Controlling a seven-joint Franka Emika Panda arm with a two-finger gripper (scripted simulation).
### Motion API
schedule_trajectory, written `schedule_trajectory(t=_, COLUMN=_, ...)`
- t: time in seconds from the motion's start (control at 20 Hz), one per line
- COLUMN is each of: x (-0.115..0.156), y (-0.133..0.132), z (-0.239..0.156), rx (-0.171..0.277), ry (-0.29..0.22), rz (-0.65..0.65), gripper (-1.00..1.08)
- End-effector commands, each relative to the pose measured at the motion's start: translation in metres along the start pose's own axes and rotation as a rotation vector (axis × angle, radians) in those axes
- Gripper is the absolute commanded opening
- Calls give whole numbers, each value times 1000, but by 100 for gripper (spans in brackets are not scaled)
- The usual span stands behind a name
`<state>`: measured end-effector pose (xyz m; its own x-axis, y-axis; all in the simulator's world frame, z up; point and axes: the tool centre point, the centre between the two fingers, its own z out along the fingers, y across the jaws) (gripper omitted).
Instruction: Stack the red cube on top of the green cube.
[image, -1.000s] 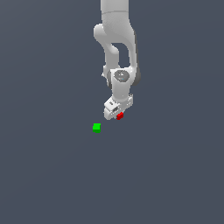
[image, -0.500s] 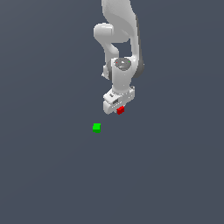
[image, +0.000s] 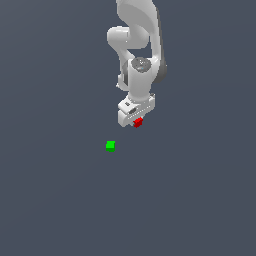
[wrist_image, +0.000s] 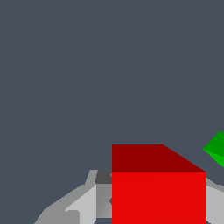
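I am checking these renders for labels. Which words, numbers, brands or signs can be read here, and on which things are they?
None can be read.
The red cube and the green cube have plain faces.
The gripper carries one small dark mark on its white body, too small to read.
The grey floor is bare of text.

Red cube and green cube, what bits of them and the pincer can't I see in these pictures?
- Red cube: in the exterior view the white pincer covers only its top edge; the wrist view's edge cuts off its lower part.
- Green cube: the wrist view's edge cuts it, only a corner shows.
- Pincer fingers: too small to tell apart in the exterior view; largely behind the red cube in the wrist view.
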<state>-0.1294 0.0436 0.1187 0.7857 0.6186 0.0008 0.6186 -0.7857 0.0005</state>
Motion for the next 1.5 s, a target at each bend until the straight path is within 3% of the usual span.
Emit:
schedule_trajectory(t=0.0, x=0, y=0, z=0, rx=1, ry=0, rz=0, gripper=-100)
schedule_trajectory(t=0.4, x=-4, y=29, z=11, rx=-1, ry=-1, rz=0, gripper=-100)
schedule_trajectory(t=1.05, x=-14, y=132, z=48, rx=-1, ry=-2, rz=0, gripper=-100)
schedule_trajectory(t=1.45, x=-15, y=158, z=57, rx=0, ry=-1, rz=1, gripper=-100)
